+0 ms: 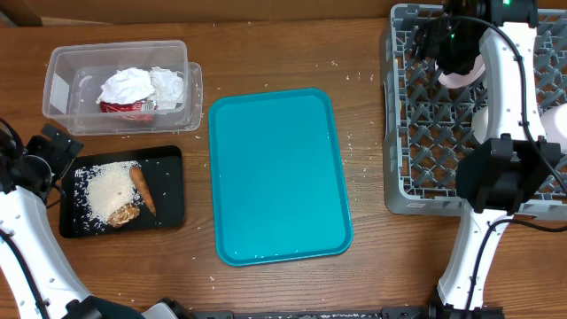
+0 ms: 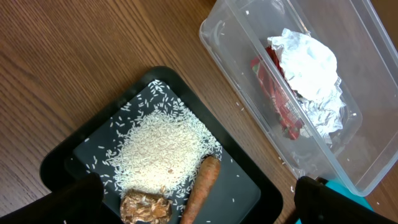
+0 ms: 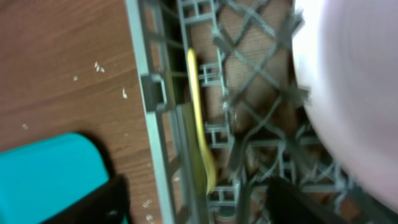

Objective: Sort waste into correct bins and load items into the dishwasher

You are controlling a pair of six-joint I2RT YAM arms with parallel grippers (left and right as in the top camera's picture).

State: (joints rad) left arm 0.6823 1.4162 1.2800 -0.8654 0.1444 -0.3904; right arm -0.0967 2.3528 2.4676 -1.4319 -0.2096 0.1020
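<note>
Dish rack [image 1: 416, 124] at two o'clock in the overhead view, pink plate [image 3: 354, 93] inside. Yellow spoon [image 3: 198, 124] is seen lying along the rack's nine o'clock wall, between the spread, empty fingers of the right gripper [image 3: 199, 202]. A straight lift is advised, so pegs are not snagged. Left gripper [image 2: 193, 205] is held wide open, empty.

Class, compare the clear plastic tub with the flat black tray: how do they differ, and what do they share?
The clear tub has tall see-through walls; the black tray is opaque with a low rim. The tub holds crumpled napkins and a red-and-white wrapper; the tray holds rice, a carrot piece and a brown chunk. Both are rectangular.
</note>
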